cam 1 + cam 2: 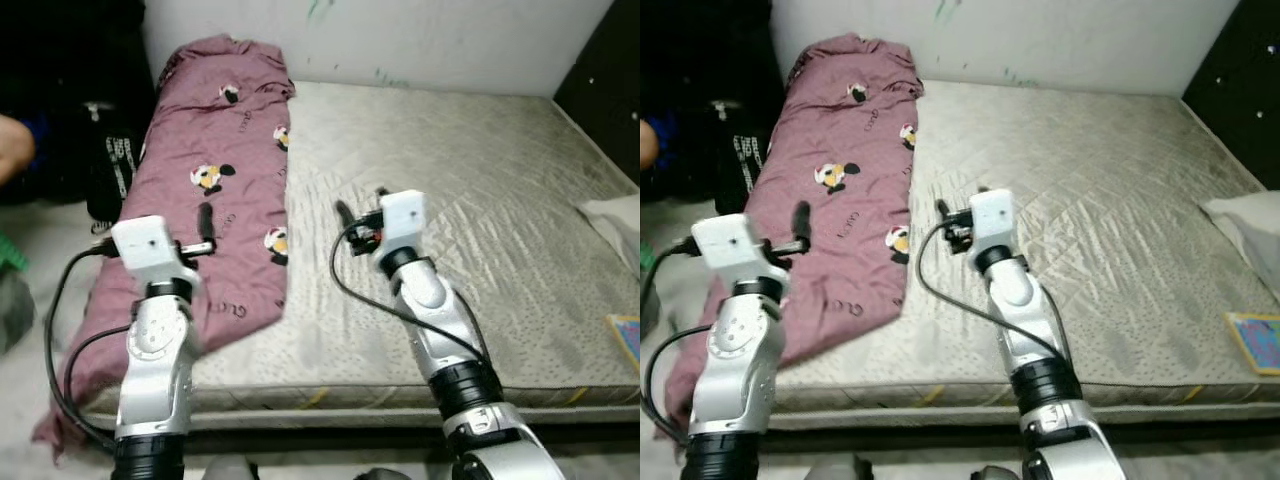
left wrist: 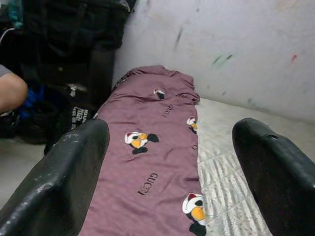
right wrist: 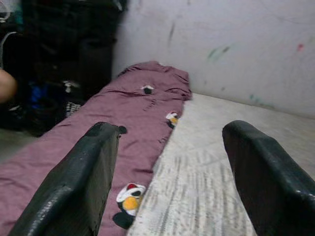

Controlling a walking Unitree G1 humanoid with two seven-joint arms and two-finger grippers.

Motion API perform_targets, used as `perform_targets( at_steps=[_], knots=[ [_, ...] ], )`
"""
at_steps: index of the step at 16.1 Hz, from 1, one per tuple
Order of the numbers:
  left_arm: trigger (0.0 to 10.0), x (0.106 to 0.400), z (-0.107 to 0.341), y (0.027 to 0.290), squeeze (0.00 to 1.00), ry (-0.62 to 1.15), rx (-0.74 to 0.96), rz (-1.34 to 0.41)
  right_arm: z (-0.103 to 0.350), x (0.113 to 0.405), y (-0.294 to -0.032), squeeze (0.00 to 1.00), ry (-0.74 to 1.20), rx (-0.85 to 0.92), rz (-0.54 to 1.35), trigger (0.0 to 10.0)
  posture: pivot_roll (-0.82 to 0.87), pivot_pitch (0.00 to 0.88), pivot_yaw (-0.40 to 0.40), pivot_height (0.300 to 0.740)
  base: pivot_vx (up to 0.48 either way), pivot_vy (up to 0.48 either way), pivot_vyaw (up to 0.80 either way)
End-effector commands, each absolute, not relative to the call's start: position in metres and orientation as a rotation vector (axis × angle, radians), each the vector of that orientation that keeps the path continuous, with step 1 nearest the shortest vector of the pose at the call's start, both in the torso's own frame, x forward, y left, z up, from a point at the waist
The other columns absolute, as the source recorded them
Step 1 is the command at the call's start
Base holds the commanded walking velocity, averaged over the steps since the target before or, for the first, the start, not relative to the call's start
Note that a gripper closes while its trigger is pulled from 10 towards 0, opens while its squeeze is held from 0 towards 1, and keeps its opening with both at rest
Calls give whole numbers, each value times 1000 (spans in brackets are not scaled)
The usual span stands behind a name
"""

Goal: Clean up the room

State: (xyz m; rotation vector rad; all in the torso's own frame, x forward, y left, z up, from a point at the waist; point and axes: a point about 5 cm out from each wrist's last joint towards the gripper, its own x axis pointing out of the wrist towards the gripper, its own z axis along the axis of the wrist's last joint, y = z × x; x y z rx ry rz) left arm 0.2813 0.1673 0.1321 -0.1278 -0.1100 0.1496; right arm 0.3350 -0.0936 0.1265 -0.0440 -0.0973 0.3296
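Fingers spread wide on both sides, nothing held between them. Left gripper [image 1: 205, 230] sits low on the left of the head views, raised over the near part of the sheet [image 1: 225, 190]; its wrist view shows two black fingers [image 2: 64, 177] far apart with the mauve cloth running between them. Right gripper [image 1: 360, 212] is up near the middle of the frame, over the mattress [image 1: 470, 220] just beside the sheet's right edge; its fingers [image 3: 74, 187] are parted just as wide and grip nothing. Black cables loop down from both silver arms at the bottom of the frame.

Now the sheet: mauve, printed with cartoon animals and lettering, lying as a long strip down the left side of the mattress, from the upper left by the wall [image 1: 420, 40] down to the lower left, where its end hangs off the mattress edge toward the floor [image 1: 40, 300]. Grey quilted mattress takes the centre and right. At the right edge, a white cloth [image 1: 615, 225], and below it a coloured book [image 1: 627, 340] near the mattress edge. Far left, dark bags [image 1: 100, 130] stand beside the bed, with part of a person [image 1: 15, 145] at the frame edge.
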Motion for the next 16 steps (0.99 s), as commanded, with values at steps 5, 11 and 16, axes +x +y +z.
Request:
perform_targets(
  at_steps=[5, 11, 16],
  knots=[
    [10000, 284, 135, 159, 0, -121, -125, 105, 128, 337, -104, 0, -104, -52, 299, 10000, 22, 0, -73, 740, 0, 480, 0],
    [10000, 286, 139, 164, 0, -134, -130, 129, 132, 342, -103, 0, -105, -50, 302, 10000, 18, 0, -66, 740, 0, 479, 0],
    [10000, 288, 142, 163, 0, -138, -136, 127, 129, 338, -98, 0, -97, -42, 308, 10000, 30, 0, -66, 740, 0, 479, 0]
  ],
)
